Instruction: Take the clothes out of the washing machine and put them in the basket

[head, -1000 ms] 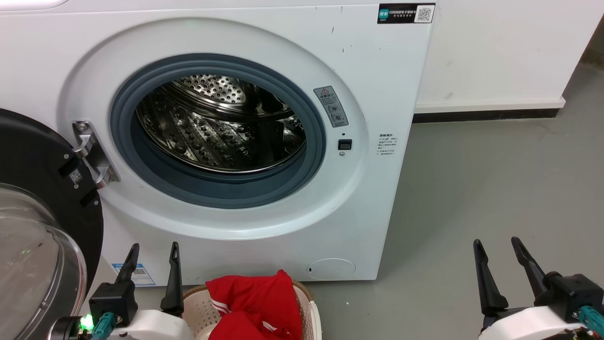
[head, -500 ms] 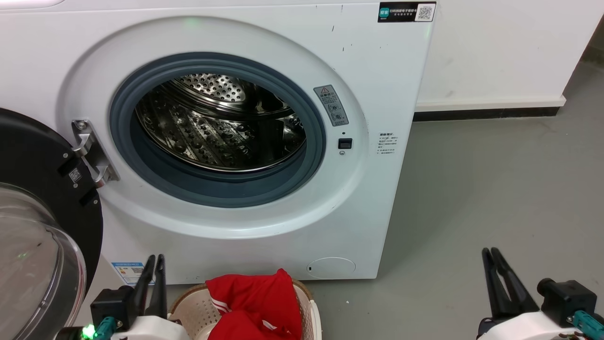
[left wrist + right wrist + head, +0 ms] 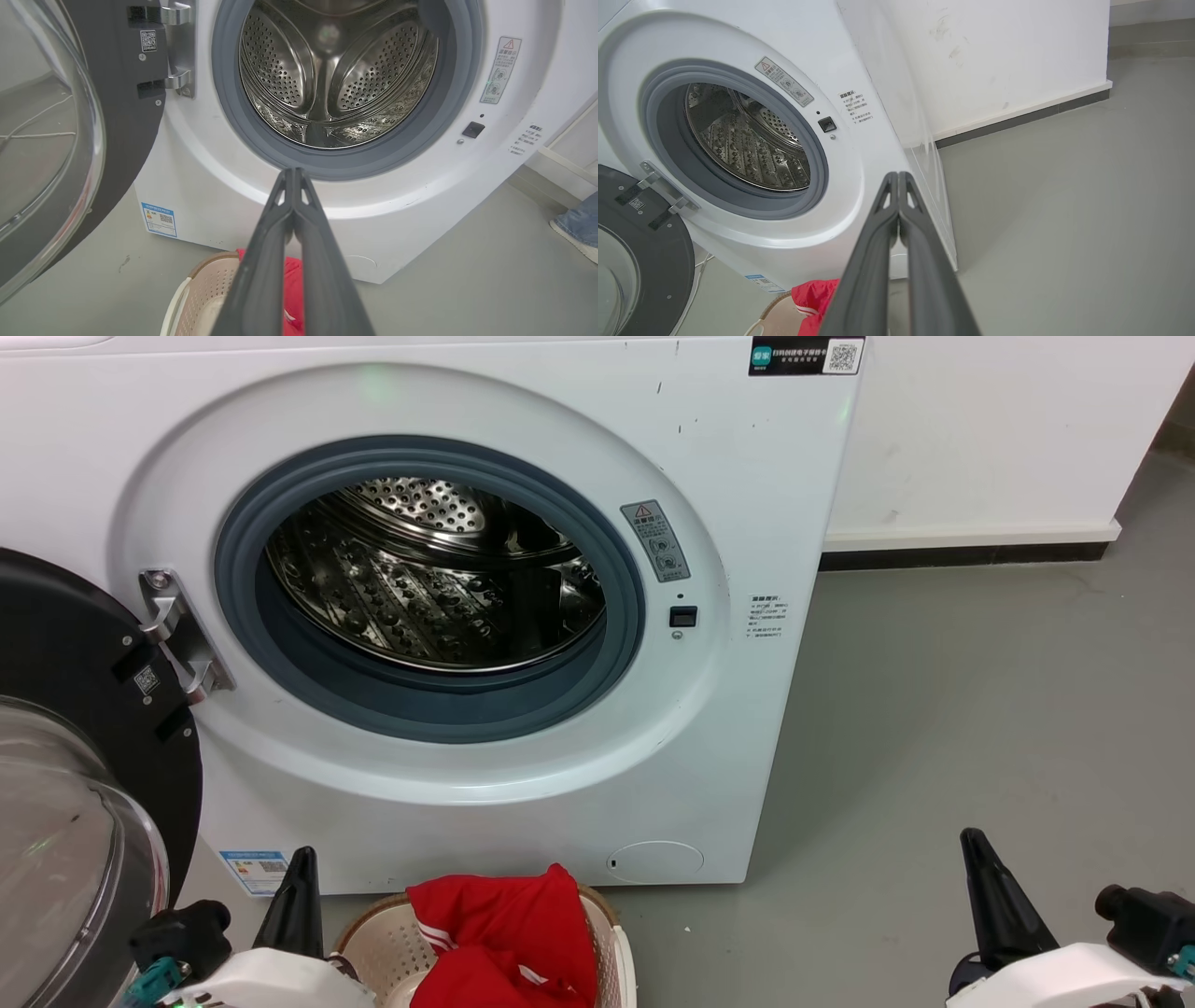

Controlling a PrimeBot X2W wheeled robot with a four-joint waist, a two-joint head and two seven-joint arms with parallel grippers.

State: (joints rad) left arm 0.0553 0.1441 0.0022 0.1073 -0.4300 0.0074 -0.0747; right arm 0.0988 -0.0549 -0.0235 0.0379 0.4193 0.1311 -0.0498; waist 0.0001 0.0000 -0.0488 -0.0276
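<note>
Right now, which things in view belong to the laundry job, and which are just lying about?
Job: bright red striped fabric clothes, heaped in the cream perforated plastic basket; large white front-loading washing machine, its black-framed glass door swung open.
Lying about: a person's white shoe and jeans cuff; white wall with dark skirting strip.

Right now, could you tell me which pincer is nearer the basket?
The left pincer, shut, just beside the basket rim; the right pincer stands far off over grey floor.
</note>
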